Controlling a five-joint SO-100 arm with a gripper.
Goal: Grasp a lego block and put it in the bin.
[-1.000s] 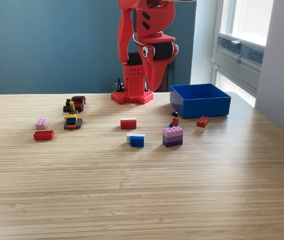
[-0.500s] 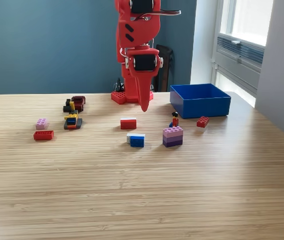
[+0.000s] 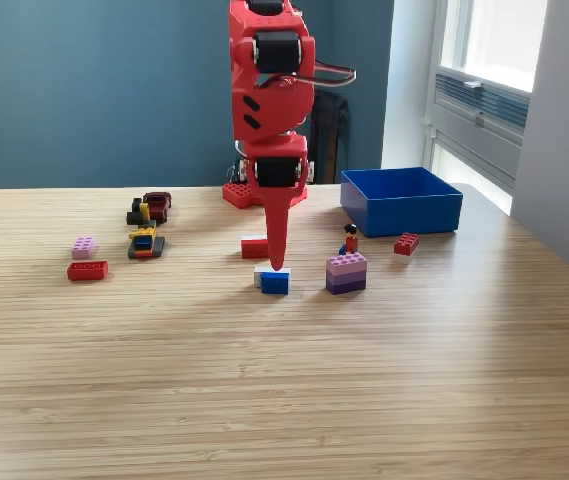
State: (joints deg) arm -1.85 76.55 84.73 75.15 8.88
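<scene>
Several lego blocks are lying scattered on the table (image 3: pixel 284 380), and the red tool (image 3: pixel 277 262) is pointing straight down with its tip just above the blue-and-white block (image 3: pixel 273 280). Its fingers are appearing as one narrow point from this side, so I cannot tell whether they are parted or together. A red-and-white block (image 3: pixel 253 246) is sitting just behind the tool, and a purple stack (image 3: pixel 346 272) is standing beside it toward the exterior view's right. The bin (image 3: pixel 401 200) is waiting farther off on that same side. Judging by this, the reach-and-grasp step is in hand; next, the tool is needing to straddle the block squarely and close.
</scene>
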